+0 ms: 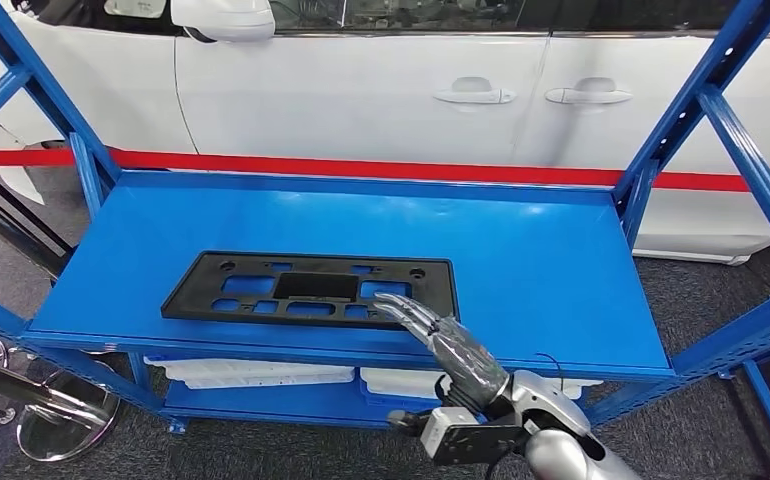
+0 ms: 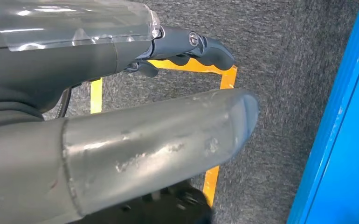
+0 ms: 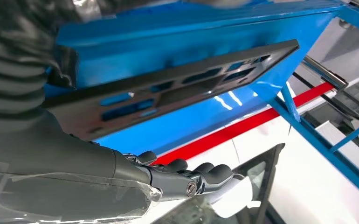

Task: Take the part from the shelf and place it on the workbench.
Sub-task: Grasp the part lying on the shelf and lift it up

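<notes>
The part (image 1: 311, 287) is a flat black plastic plate with rectangular cut-outs, lying on the blue shelf (image 1: 541, 250) near its front edge. My right hand (image 1: 443, 340) reaches in from below over the plate's right front corner, its fingers stretched out just above it and holding nothing. In the right wrist view the plate (image 3: 177, 84) runs along the shelf, with a gap between it and the straight fingers (image 3: 201, 177) of my right hand (image 3: 168, 179). My left hand (image 2: 135, 140) hangs over grey carpet, fingers apart and holding nothing.
Slanted blue shelf uprights (image 1: 701, 110) frame both sides. White trays (image 1: 261, 373) lie on the lower shelf. A white car (image 1: 381, 90) and a red barrier strip (image 1: 361, 167) stand behind. A chrome stand (image 1: 51, 410) sits at the lower left. Yellow floor tape (image 2: 224, 79) marks the carpet.
</notes>
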Controlling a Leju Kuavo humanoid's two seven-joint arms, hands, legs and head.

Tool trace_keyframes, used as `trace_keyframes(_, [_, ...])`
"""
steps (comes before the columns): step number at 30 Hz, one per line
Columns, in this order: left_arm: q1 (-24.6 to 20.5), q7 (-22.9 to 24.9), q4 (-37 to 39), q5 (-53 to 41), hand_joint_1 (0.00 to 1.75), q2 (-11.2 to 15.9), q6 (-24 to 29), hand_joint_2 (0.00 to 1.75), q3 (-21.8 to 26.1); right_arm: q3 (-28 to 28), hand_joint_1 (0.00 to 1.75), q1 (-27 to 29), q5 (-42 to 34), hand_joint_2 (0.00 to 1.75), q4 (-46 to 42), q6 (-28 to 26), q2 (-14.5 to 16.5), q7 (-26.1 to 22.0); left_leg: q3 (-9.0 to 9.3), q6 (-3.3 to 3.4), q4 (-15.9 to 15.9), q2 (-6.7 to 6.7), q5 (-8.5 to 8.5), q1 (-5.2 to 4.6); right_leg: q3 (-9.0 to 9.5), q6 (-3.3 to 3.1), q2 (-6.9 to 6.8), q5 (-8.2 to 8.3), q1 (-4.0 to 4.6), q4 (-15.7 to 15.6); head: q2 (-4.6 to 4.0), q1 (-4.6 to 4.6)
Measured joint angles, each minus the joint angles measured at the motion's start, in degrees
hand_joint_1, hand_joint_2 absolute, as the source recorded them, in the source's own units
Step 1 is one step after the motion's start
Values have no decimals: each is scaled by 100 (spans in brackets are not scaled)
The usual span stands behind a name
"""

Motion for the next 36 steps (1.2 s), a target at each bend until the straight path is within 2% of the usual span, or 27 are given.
trace_keyframes(1, [-7, 3, 0, -20, 0, 1, -5, 0, 3, 112, 0, -126, 91, 175, 85, -53, 56, 57, 165, 26, -303, -3, 80, -8, -29, 24, 1, -2, 9, 30, 0, 1])
trace_keyframes(2, [-11, 9, 0, -43, 0, 2, -10, 0, 6, 223, 0, -244, 201, 175, 172, -113, 111, 113, 252, 56, -487, -5, 100, -17, -56, 50, 2, 1, 19, 56, 1, 1])
trace_keyframes(4, [-15, 26, 0, -81, 0, 2, -14, 0, 11, 427, 0, -458, 503, 175, 339, -273, 226, 242, 239, 124, -553, -10, 91, -22, -91, 100, 2, 21, 33, 85, 1, 2])
trace_keyframes(6, [-24, 43, 0, -118, 0, -5, -15, 0, 16, 621, 0, -640, 950, 175, 492, -548, 351, 387, 225, 208, -586, -5, 119, 1, -145, 151, 10, -63, 25, 194, 1, 3])
trace_keyframes(8, [-38, 52, 0, -151, 0, -12, -14, 0, 31, 800, 0, -774, 1545, 175, 635, -979, 469, 559, 204, 289, -612, 1, 155, 17, -378, 208, 22, -374, 1, 690, 1, 4])
trace_keyframes(10, [-44, 56, 0, -177, 0, -11, -11, 0, 61, 961, 0, -832, 2133, 175, 773, -1407, 570, 723, 168, 327, -607, 1, 170, 9, -747, 251, 25, -724, -21, 1464, 1, 4])
trace_keyframes(11, [-42, 58, 0, -186, 0, -11, -10, 0, 78, 1038, 0, -838, 2354, 175, 839, -1557, 616, 786, 156, 331, -601, 0, 174, 4, -872, 262, 25, -795, -30, 1730, 1, 4])
trace_keyframes(12, [-40, 60, 0, -193, 0, -12, -8, 0, 91, 1104, 0, -839, 2498, 175, 896, -1652, 658, 829, 150, 332, -596, -2, 176, 1, -897, 263, 25, -753, -36, 1791, 1, 4])
trace_keyframes(13, [-39, 62, 0, -200, 0, -13, -7, 0, 102, 1160, 0, -844, 2621, 175, 949, -1721, 695, 874, 151, 330, -591, -8, 177, -2, -812, 252, 25, -605, -38, 1626, 0, 4])
trace_keyframes(15, [-38, 64, 1, -216, 0, -23, -6, 0, 108, 1233, 0, -885, 2882, 175, 1049, -1839, 764, 1010, 160, 323, -586, -17, 179, -8, -430, 181, 26, -192, -20, 852, 0, 4])
trace_keyframes(16, [-42, 65, 1, -232, 0, -33, -6, 0, 109, 1260, 0, -924, 3066, 175, 1112, -1918, 806, 1097, 153, 307, -579, -18, 183, -17, -258, 135, 24, -54, -2, 484, 0, 4])
trace_keyframes(17, [-46, 67, 1, -249, 0, -43, -5, 0, 111, 1288, 0, -967, 3262, 175, 1188, -2010, 858, 1188, 138, 281, -574, -15, 191, -19, -153, 97, 21, 14, 18, 244, 0, 3])
trace_keyframes(19, [-57, 71, 0, -283, 0, -53, -2, 0, 115, 1329, 0, -1022, 3619, 175, 1346, -2184, 964, 1346, 108, 211, -578, -5, 214, -16, -119, 59, 21, 20, 44, 112, 1, 3])
trace_keyframes(20, [-60, 73, 0, -297, 0, -52, 2, 0, 117, 1342, 0, -1034, 3792, 175, 1425, -2263, 1015, 1420, 105, 173, -587, 0, 219, -18, -116, 40, 23, 41, 29, 79, 1, 2])
trace_keyframes(22, [-64, 76, 0, -327, 0, -51, 7, 0, 117, 1372, 0, -1065, 4095, 175, 1604, -2390, 1137, 1546, 47, 113, -461, -3, 106, -19, -85, -8, 13, 108, -9, -27, 1, 2])
trace_keyframes(23, [-65, 79, 0, -344, 0, -51, 7, 0, 117, 1392, 0, -1088, 4191, 175, 1699, -2422, 1213, 1582, -53, 89, -239, -9, -41, -16, -73, -28, 6, 139, -29, -71, 1, 2])
trace_keyframes(25, [-67, 83, 0, -374, 0, -50, 5, 0, 117, 1440, 0, -1122, 4302, 175, 1906, -2448, 1360, 1630, -395, 46, 496, -17, -421, 7, -96, -47, -2, 154, -24, -67, 1, 2])
trace_keyframes(26, [-65, 85, 0, -387, 0, -49, 5, 0, 117, 1461, 0, -1127, 4338, 175, 2003, -2451, 1419, 1646, -555, 22, 832, -16, -542, 13, -118, -48, -5, 152, -20, -45, 1, 2])
trace_keyframes(27, [-62, 88, 0, -397, 0, -47, 5, 0, 117, 1479, 0, -1132, 4374, 175, 2096, -2453, 1470, 1663, -643, 1, 1016, -16, -569, 20, -139, -46, -6, 147, -18, -19, 1, 2])
trace_keyframes(28, [-60, 93, 0, -410, 0, -45, 4, 0, 117, 1494, 0, -1137, 4411, 175, 2184, -2457, 1517, 1679, -624, -15, 982, -15, -486, 30, -157, -41, -6, 141, -18, 8, 1, 2])
trace_keyframes(29, [-62, 97, 0, -423, 0, -43, 3, 0, 117, 1507, 0, -1145, 4445, 175, 2258, -2461, 1562, 1695, -493, -28, 731, -14, -316, 44, -169, -27, -3, 131, -22, 37, 1, 2])
trace_keyframes(30, [-66, 99, 0, -436, 0, -41, -1, 0, 117, 1515, 0, -1158, 4476, 175, 2319, -2465, 1604, 1710, -287, -38, 345, -12, -124, 61, -174, -5, 0, 114, -23, 68, 0, 1])
trace_keyframes(32, [-86, 105, 0, -462, 0, -40, -11, 0, 117, 1525, 0, -1211, 4522, 175, 2449, -2474, 1699, 1758, 58, -23, -314, -22, 92, 73, -184, 53, 11, 82, 3, 126, 0, 3])
trace_keyframes(33, [-94, 110, 0, -477, 0, -40, -17, 0, 117, 1529, 0, -1252, 4532, 175, 2526, -2477, 1752, 1779, 129, 7, -462, -30, 113, 74, -193, 79, 16, 78, 21, 141, 0, 3])
trace_keyframes(36, [-99, 128, 0, -524, 0, -40, -29, 0, 116, 1536, 0, -1355, 4496, 175, 2792, -2471, 1925, 1830, 123, 131, -497, -46, 137, 60, -218, 138, 23, 93, 20, 152, 0, 4])
